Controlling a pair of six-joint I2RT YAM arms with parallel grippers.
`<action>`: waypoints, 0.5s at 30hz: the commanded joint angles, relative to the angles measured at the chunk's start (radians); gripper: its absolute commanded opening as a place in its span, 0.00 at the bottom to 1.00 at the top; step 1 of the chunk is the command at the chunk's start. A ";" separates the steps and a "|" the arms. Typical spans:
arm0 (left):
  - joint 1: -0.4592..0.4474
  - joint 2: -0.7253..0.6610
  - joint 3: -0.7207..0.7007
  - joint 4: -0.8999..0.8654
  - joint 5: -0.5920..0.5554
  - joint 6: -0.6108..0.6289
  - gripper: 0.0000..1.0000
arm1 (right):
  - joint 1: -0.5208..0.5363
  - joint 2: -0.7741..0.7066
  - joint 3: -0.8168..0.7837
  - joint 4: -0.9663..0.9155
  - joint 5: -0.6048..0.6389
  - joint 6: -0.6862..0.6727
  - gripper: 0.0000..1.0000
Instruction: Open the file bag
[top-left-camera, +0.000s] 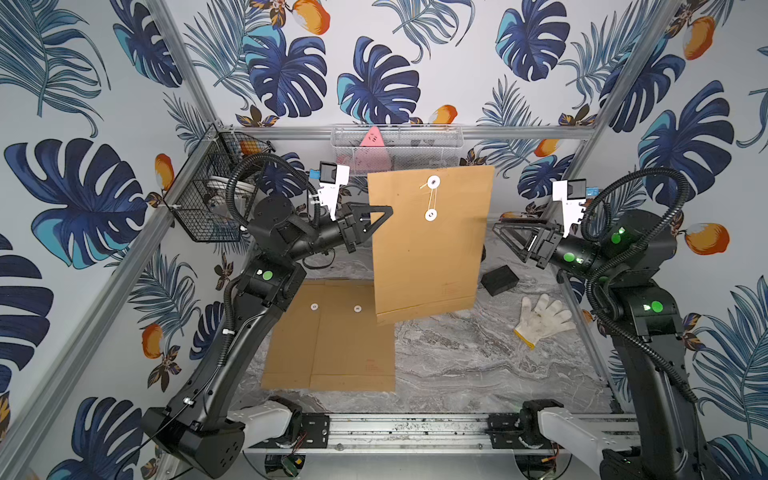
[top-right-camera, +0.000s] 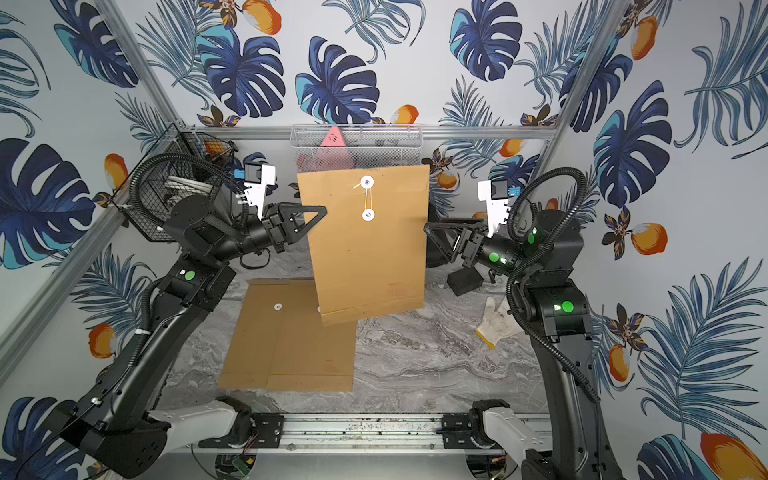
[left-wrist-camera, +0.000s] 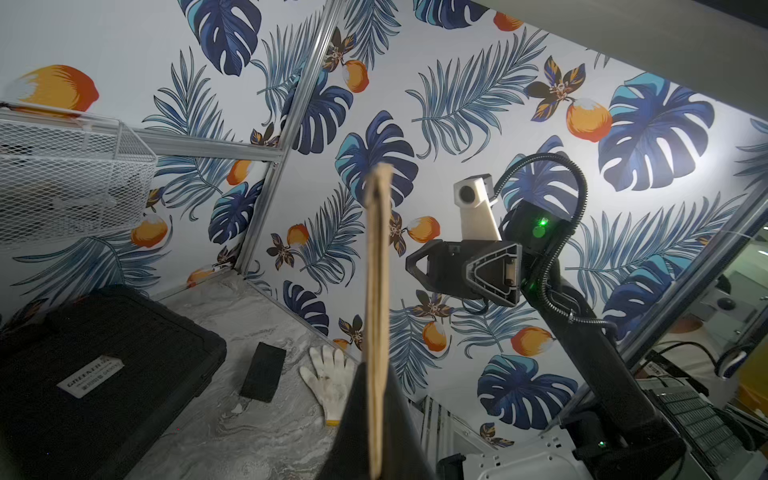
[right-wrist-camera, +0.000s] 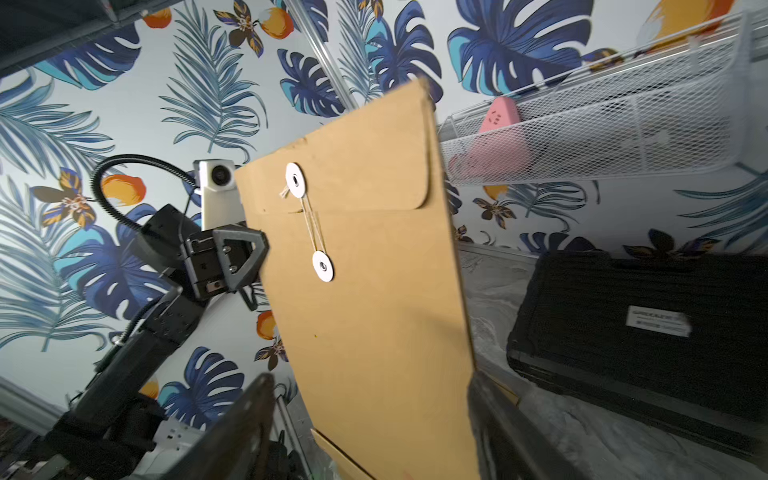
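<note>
The file bag (top-left-camera: 428, 249) is a brown kraft envelope hanging upright above the table. Its flap is down, and a string runs between two white discs (top-left-camera: 433, 181). My left gripper (top-left-camera: 384, 212) is shut on the bag's left edge, about a third of the way down. In the left wrist view the bag (left-wrist-camera: 376, 291) appears edge-on, clamped between the dark fingers (left-wrist-camera: 357, 407). My right gripper (top-left-camera: 496, 228) is open at the bag's right edge. Its fingers (right-wrist-camera: 257, 399) stand wide apart in the right wrist view, with the bag's face (right-wrist-camera: 374, 311) between them.
Two more brown envelopes (top-left-camera: 328, 336) lie flat on the marble table under the left arm. A white glove (top-left-camera: 540, 318) and a black block (top-left-camera: 500, 279) lie at right. A black case (right-wrist-camera: 644, 332) sits at the back, below a white mesh basket (top-left-camera: 397, 141). A black wire basket (top-left-camera: 203, 199) hangs at left.
</note>
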 joint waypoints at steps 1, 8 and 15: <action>-0.101 -0.008 0.033 -0.287 -0.246 0.240 0.00 | 0.026 0.002 0.026 -0.076 0.141 -0.039 0.73; -0.199 0.000 0.030 -0.367 -0.273 0.305 0.00 | 0.263 0.071 0.178 -0.265 0.385 -0.319 0.71; -0.206 0.012 0.069 -0.441 -0.200 0.350 0.00 | 0.526 0.136 0.252 -0.319 0.607 -0.552 0.65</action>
